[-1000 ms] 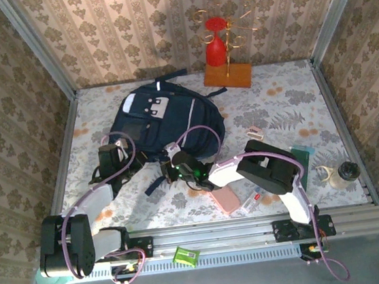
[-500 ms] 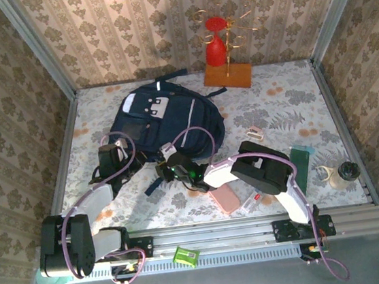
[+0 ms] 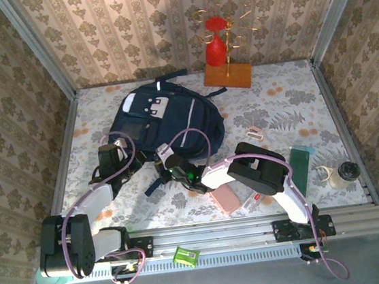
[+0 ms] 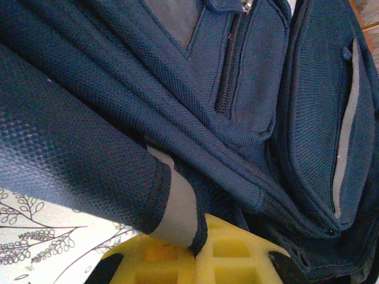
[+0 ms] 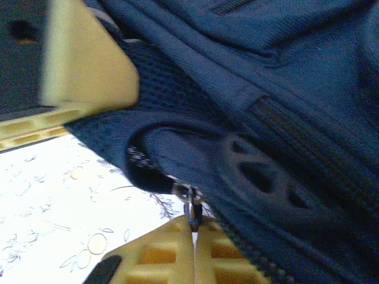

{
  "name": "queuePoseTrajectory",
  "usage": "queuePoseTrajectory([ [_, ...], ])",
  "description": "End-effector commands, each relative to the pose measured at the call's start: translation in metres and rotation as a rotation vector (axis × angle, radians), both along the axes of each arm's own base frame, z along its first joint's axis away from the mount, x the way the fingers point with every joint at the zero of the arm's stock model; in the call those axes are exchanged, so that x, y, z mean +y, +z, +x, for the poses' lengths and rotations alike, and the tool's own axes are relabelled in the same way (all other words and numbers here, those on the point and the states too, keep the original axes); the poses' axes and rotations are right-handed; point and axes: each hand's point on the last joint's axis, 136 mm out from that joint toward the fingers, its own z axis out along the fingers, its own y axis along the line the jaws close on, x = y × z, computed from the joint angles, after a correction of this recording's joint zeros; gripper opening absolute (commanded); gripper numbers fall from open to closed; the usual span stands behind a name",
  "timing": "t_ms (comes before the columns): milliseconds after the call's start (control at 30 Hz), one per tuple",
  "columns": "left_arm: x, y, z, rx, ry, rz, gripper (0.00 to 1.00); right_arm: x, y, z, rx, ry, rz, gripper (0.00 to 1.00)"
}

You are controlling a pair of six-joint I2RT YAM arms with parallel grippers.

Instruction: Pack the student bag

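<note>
The student bag (image 3: 166, 114) lay flat toward the back left of the floral surface (image 3: 275, 111), grey-white front patch facing up. At its near-left edge the left tool (image 4: 197, 251) was clamped on a fold of the navy fabric, with pale lining pinched between the yellow fingers (image 4: 237, 263). Over at the bag's near edge, the right tool (image 5: 194, 236) had its tips pressed together on the small metal zipper pull (image 5: 190, 204), right by the zip track. Nearer the arms, a pink case (image 3: 225, 199) sat apart from the bag.
</note>
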Motion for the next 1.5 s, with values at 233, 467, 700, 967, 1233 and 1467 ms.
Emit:
queuePoseTrajectory([
  [233, -0.001, 0.020, 0.011, -0.077, -0.011, -0.005, 0.00, -0.047, 0.009, 0.003, 0.029, -0.293, 0.017, 0.00],
  [467, 0.003, 0.017, 0.010, -0.072, 0.000, 0.023, 0.00, -0.086, 0.001, 0.003, 0.080, -0.468, -0.054, 0.00],
  [700, 0.002, 0.019, 0.010, -0.077, -0.001, 0.017, 0.00, -0.039, 0.006, -0.017, 0.080, -0.186, 0.041, 0.00],
  [967, 0.001, 0.021, 0.010, -0.081, -0.006, 0.007, 0.00, -0.002, 0.002, -0.027, 0.004, -0.053, -0.054, 0.38],
  [1233, 0.000, 0.022, 0.009, -0.086, -0.008, 0.003, 0.00, 0.005, -0.006, -0.004, 0.000, -0.158, -0.126, 0.43],
  [1467, 0.000, 0.023, 0.009, -0.087, -0.009, 0.000, 0.00, -0.006, -0.017, 0.006, 0.037, -0.265, -0.126, 0.43],
])
